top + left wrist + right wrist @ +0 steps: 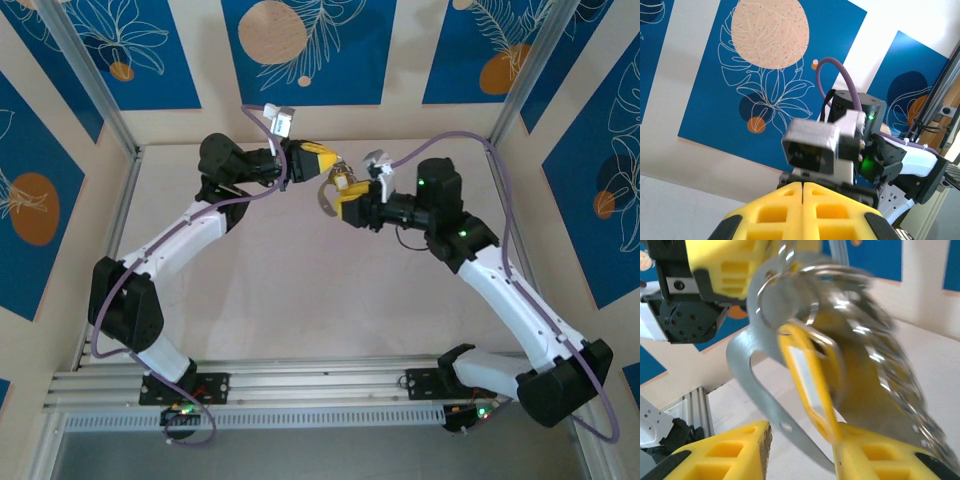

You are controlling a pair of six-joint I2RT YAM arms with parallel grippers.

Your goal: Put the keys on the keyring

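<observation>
Keyring (746,371) behind yellow key tag (807,382), label blurred.

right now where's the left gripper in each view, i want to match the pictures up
top external: the left gripper is upper centre, its yellow fingers pointing right.
left wrist: bottom centre, fingers pressed together.
right wrist: top left, a yellow block by the top of the grey keyring.
shared landmark: the blue wall panels.
</observation>
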